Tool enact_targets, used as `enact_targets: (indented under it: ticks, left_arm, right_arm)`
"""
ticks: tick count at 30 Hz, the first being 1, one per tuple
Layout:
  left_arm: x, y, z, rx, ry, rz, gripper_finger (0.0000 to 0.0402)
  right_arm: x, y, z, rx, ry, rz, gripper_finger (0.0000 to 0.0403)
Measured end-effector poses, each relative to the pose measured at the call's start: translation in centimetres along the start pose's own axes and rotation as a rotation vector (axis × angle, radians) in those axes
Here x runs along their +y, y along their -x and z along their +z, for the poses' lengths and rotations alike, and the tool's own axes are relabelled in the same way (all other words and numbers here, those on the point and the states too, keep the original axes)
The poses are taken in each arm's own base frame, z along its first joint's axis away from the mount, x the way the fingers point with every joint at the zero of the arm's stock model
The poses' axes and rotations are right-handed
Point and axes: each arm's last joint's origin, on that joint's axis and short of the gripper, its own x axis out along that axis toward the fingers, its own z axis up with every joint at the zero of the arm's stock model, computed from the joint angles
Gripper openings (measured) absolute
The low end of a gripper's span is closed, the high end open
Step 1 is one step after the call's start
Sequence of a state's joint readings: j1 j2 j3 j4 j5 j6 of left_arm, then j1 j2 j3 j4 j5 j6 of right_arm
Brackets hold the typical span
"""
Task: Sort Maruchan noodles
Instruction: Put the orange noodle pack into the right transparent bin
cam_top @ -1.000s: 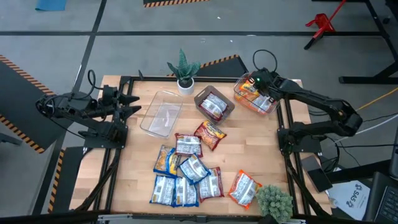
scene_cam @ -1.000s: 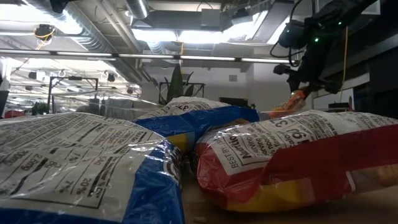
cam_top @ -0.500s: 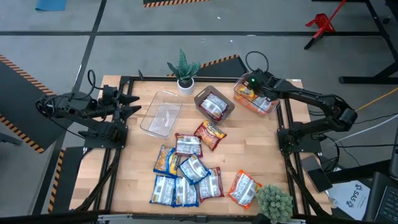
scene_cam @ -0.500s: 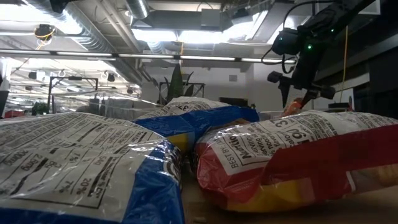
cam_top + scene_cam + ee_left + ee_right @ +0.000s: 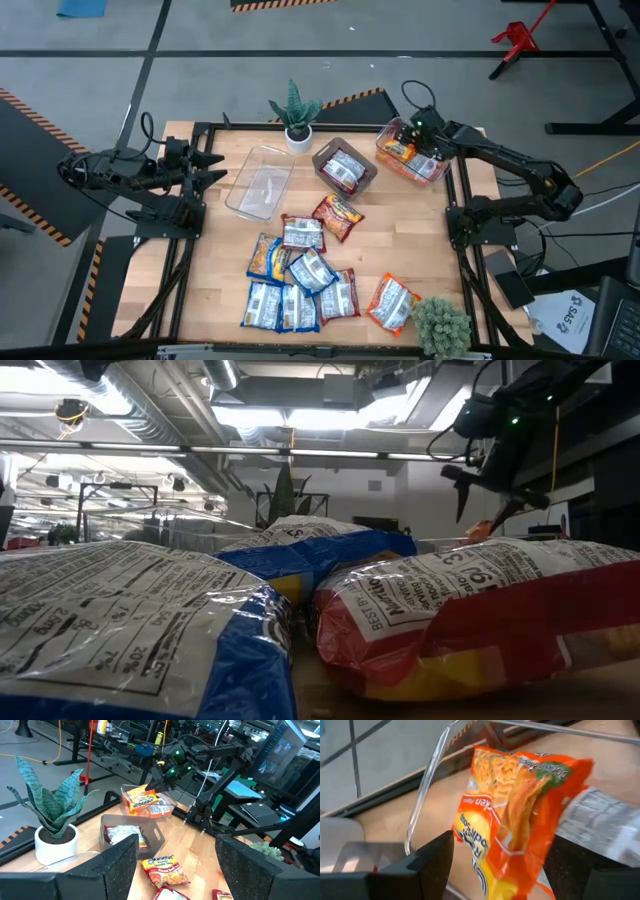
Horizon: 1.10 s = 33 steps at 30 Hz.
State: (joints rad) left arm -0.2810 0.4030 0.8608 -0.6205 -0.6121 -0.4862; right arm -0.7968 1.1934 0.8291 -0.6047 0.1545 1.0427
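Note:
My right gripper (image 5: 415, 140) hangs open over the clear bin (image 5: 432, 178) at the table's far right, fingers slanting down. Just below them an orange noodle packet (image 5: 515, 815) lies tilted in the bin, on another packet with a white-silver panel (image 5: 605, 825). In the low view the fingers (image 5: 462, 485) stand apart above the orange packet (image 5: 482, 530). Several more Maruchan packets (image 5: 300, 275) lie in a heap on the table's near middle. A red one (image 5: 338, 215) lies beside the grey bin (image 5: 368, 172). My left gripper (image 5: 218, 170) waits open at the left edge.
An empty clear bin (image 5: 260, 182) sits left of centre. The grey bin holds one packet (image 5: 343, 170). A potted plant (image 5: 296, 115) stands at the far edge and a small green plant (image 5: 441, 325) at the near right corner, beside an orange packet (image 5: 392, 302).
My right gripper has opened and let go of the orange packet, which has dropped from between the fingers into the clear bin. The wrist has rolled while staying over the bin.

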Motion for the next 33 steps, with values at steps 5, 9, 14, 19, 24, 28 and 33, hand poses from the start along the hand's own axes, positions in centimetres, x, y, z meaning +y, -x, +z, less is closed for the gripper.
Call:
enact_targets:
  ticks: [5, 9, 14, 19, 24, 28, 33]
  left_arm:
    - [0.0, 0.0, 0.0, 0.0, 0.0, 0.0, 0.0258]
    - [0.0, 0.0, 0.0, 0.0, 0.0, 0.0, 0.0258]
    - [0.0, 0.0, 0.0, 0.0, 0.0, 0.0, 0.0258]
    - [0.0, 0.0, 0.0, 0.0, 0.005, 0.0, 0.0258]
    - [0.0, 0.0, 0.0, 0.0, 0.004, 0.0, 0.0258]
    - [0.0, 0.0, 0.0, 0.0, 0.001, 0.0, 0.0258]
    - [0.0, 0.0, 0.0, 0.001, 0.001, -0.001, 0.0258]
  right_arm:
    - [-1.7, 2.3, 0.4, 0.001, 0.0, -0.029, 0.0266]
    - [-2.1, 4.3, 0.2, 0.006, 0.067, 0.045, 0.0266]
    - [-1.7, 5.4, -1.1, 0.193, 0.238, 0.224, 0.0266]
    - [-0.9, 6.5, -5.6, 0.492, 0.423, 0.3, 0.0266]
    - [-0.7, 8.2, -10.8, 0.639, 0.6, 0.246, 0.0266]
    - [-0.7, 9.5, -14.7, 0.693, 0.693, 0.237, 0.0266]
    - [-1.1, 10.7, -19.4, 0.78, 0.791, 0.239, 0.0266]
